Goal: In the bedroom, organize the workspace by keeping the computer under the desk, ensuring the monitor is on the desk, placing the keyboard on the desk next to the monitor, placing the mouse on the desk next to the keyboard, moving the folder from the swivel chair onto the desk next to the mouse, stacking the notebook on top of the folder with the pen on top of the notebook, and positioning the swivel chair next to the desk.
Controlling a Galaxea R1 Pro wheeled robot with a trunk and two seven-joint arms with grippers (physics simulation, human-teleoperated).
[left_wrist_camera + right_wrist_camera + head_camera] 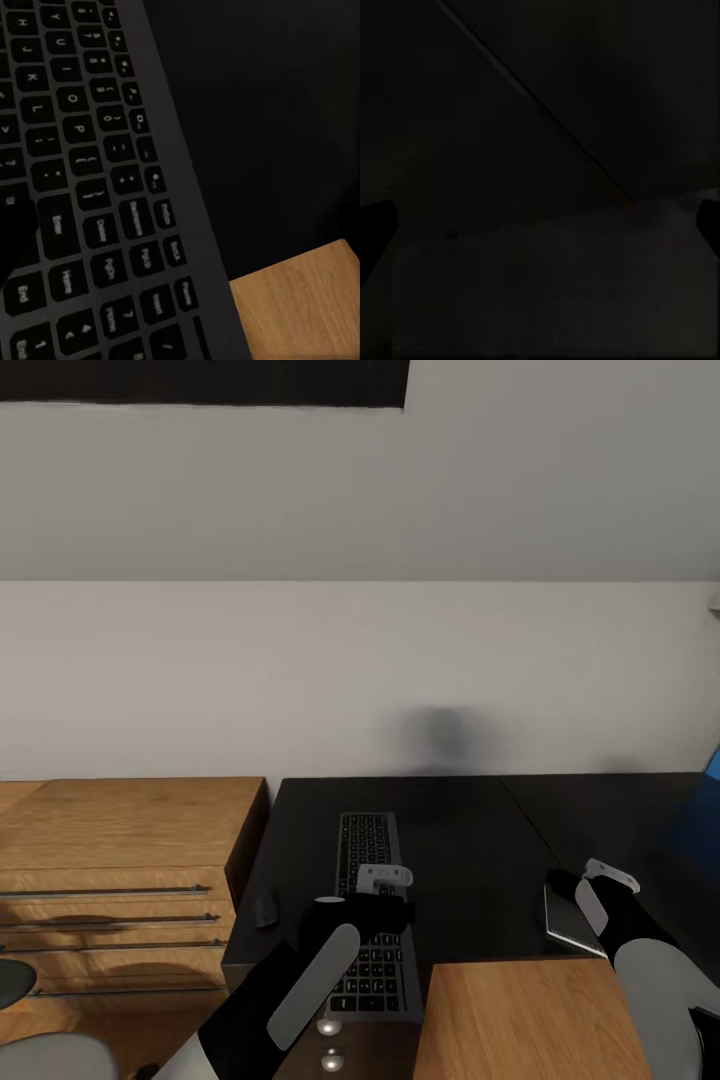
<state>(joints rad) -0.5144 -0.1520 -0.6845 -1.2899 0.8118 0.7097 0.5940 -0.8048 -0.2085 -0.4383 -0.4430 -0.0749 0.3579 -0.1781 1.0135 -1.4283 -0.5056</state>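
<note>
Keyboard, dark grey and flat [374, 915], lies lengthwise on your black desk [470, 860]; your left gripper [385, 880] hovers over it, opening unclear; right gripper [600, 875] sits beside a grey notebook [568, 922], grip unclear; small black mouse [265, 909] near the desk's left edge

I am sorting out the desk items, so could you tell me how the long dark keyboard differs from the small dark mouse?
The long dark keyboard is a flat slab of pale-lettered keys, while the small dark mouse is a plain rounded lump. The keyboard is much larger and lies under the left gripper; the mouse sits alone near the black desk edge beside it. Both are dark and rest on the desk.
</note>
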